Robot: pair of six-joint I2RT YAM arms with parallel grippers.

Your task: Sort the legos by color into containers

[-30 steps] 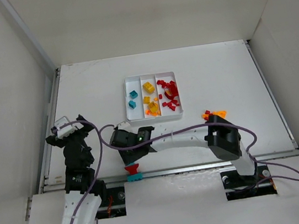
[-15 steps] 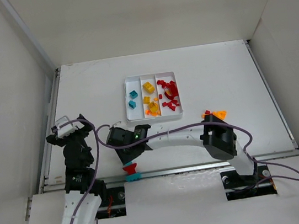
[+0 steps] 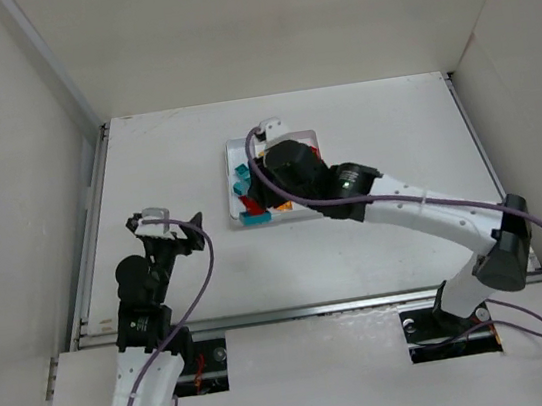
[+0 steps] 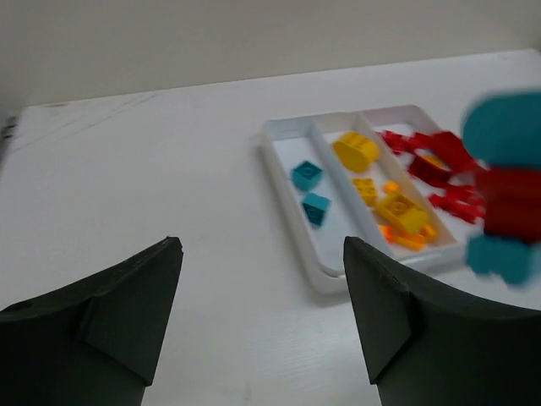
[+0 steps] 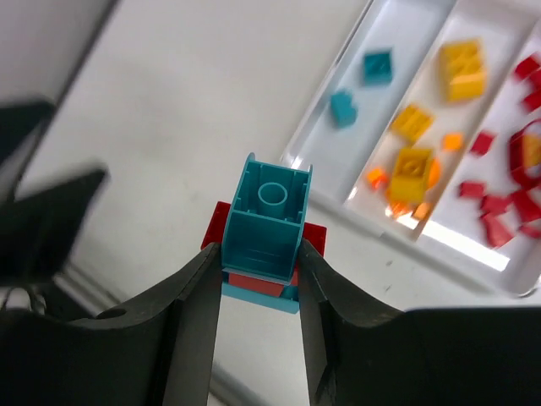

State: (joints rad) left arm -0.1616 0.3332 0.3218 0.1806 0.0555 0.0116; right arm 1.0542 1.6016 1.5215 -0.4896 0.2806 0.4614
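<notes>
Tray [image 4: 334, 245] flat on table, 3 lanes. L lane: 2 teal bricks [image 4: 306, 175]. Mid: yellow/orange pcs [image 4: 401, 211]. R: red pile [image 4: 435, 161]. Teal-red-teal clump [image 5: 266, 224] pinched in right gripper [image 5: 258, 258], aloft nr tray's near-L corner.

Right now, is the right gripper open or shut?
Shut: the right gripper pinches a teal-and-red lego clump between its jaws.

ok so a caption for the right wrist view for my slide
Right gripper holding a teal-and-red lego stack, the partly filled white tray beyond it.

Robot lab cell, plain white walls [image 3: 256, 23], white table [image 3: 390, 116]
</notes>
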